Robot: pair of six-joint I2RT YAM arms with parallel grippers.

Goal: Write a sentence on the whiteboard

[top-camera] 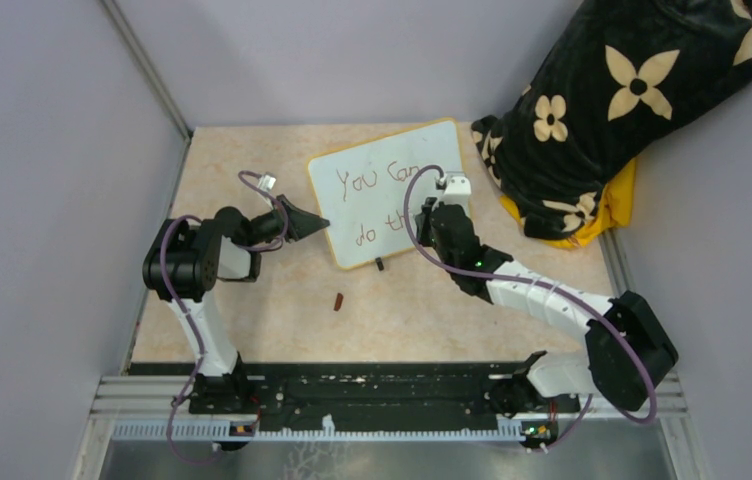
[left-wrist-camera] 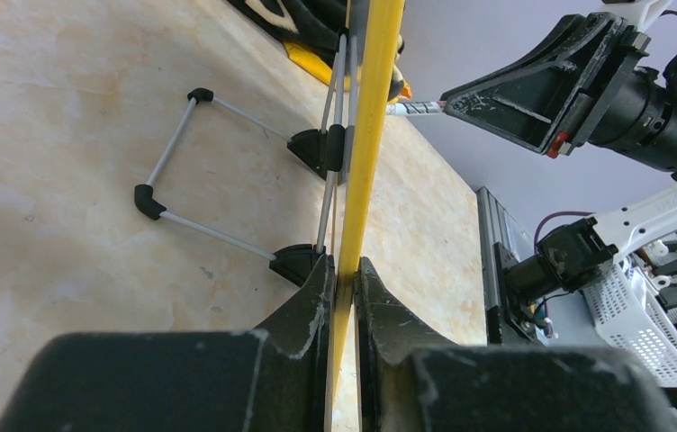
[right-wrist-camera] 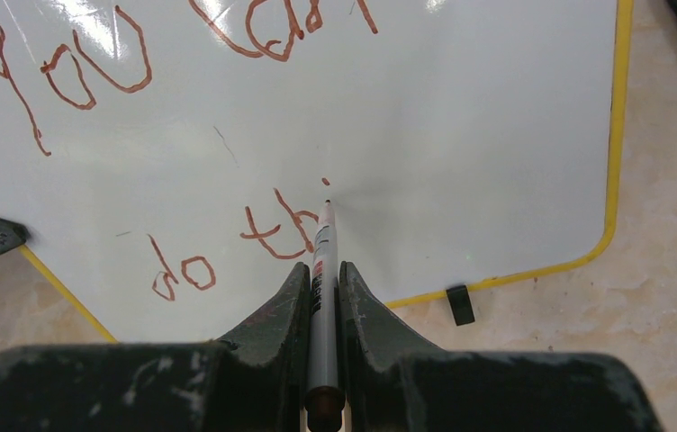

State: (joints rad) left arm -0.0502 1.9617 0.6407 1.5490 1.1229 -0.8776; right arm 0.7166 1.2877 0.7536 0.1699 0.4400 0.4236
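Note:
The whiteboard (top-camera: 392, 165) stands tilted at the table's middle back, white with a thin yellow frame (right-wrist-camera: 618, 126). My left gripper (top-camera: 314, 222) is shut on its left edge; in the left wrist view the yellow edge (left-wrist-camera: 373, 126) runs up from between the fingertips (left-wrist-camera: 346, 274). The sentence (right-wrist-camera: 227, 243) in reddish-brown reads "You Can" above "do th", with a small dot to the right of the "h". My right gripper (right-wrist-camera: 323, 274) is shut on a grey marker (right-wrist-camera: 322, 270). Its tip touches the board just below that dot. From above, the right gripper (top-camera: 434, 215) covers the board's lower right.
A small reddish-brown cap (top-camera: 338, 300) lies on the table in front of the board. A black bundle of cloth with cream flowers (top-camera: 612, 100) fills the back right corner. The board's wire stand (left-wrist-camera: 218, 171) rests on the table behind it. Grey walls close in left and back.

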